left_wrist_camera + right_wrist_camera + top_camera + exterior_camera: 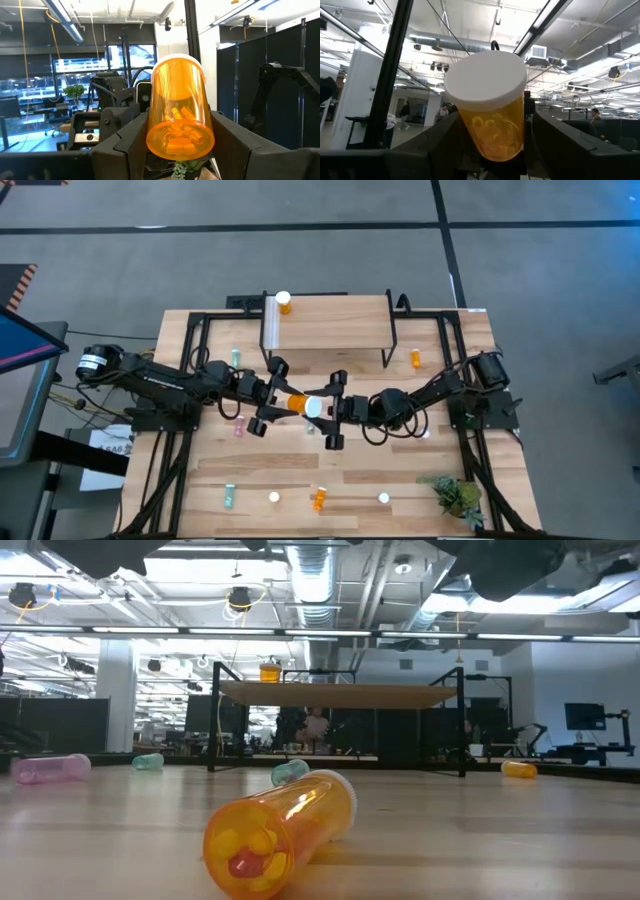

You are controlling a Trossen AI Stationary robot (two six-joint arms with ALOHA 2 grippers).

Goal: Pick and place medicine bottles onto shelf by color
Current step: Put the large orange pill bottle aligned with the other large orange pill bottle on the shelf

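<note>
A wide orange medicine bottle with a white lid hangs above the table's middle, between my two grippers. My left gripper is shut on it from the left. My right gripper is open at the lid end, with one finger on each side of the bottle, just under the lid. The shelf stands at the far side with one orange bottle upright on its left end. Several more bottles lie on the table. My left gripper pinches the bottle's bottom end between its two fingers. The fingers come from the table's left, tipped a little upward, and lie along the bottle, whose lid points away toward the right arm. The bottle is lifted clear of the table. My right gripper's fingers stand close beside the bottle's wall under the lid. I cannot tell whether they touch it.
Lying loose on the table: an orange bottle right of the shelf, a teal one, a pink one, and near the front edge a teal one and an orange one. A small plant is at the front right.
</note>
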